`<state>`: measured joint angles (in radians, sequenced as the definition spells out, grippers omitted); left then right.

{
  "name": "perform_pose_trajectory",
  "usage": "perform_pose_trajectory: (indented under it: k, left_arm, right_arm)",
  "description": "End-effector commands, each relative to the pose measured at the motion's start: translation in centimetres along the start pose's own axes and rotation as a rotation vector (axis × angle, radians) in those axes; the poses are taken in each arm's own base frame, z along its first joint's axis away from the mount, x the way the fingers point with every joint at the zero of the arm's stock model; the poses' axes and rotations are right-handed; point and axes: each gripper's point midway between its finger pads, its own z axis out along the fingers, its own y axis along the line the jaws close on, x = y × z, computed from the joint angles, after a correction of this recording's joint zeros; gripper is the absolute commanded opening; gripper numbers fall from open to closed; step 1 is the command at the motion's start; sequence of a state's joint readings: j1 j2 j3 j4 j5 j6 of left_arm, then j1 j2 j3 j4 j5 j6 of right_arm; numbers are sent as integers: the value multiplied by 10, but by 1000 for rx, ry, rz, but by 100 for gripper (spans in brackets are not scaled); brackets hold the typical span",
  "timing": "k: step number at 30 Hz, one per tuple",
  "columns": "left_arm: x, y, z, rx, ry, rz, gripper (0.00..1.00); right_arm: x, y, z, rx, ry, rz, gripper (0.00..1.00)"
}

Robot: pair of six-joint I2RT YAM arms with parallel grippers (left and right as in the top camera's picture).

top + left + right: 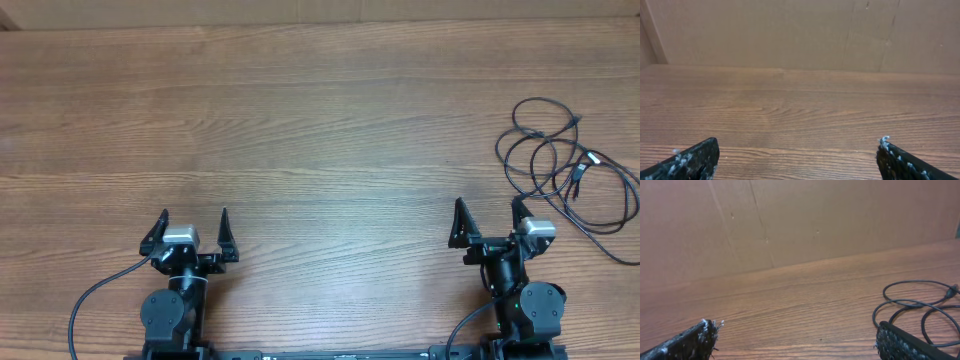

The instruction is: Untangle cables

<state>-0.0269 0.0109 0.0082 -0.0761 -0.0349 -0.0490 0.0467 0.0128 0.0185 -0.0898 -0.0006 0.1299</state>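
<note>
Overall, the wooden table (pixel 300 130) is carrying everything. Both arms are sitting at its near edge, the left tool (pixel 193 215) and the right tool (pixel 488 205) each gaping wide and grasping nothing. The cables (pixel 570 175) are lying in a loose tangle at the far right, near the right tool and well apart from the left. Pinching crossed strands together is risking a tighter snarl, and thin cords lying flat are risking a missed grab. No container is showing.

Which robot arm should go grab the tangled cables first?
Probably the right. The cables lie just beyond the right gripper, which is open and empty. The left gripper is far off across the table.
</note>
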Motion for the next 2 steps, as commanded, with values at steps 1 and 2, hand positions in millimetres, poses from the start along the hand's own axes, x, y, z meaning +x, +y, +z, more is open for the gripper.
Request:
perform_pose_trajectory:
  k: [1,2]
  left_arm:
    - [0,-1,0,5,-5,-3,99]
    - [0,-1,0,5,-5,-3,100]
  right_arm:
    - [2,1,0,-8,-3,-2,100]
    - [2,1,0,-8,-3,-2,100]
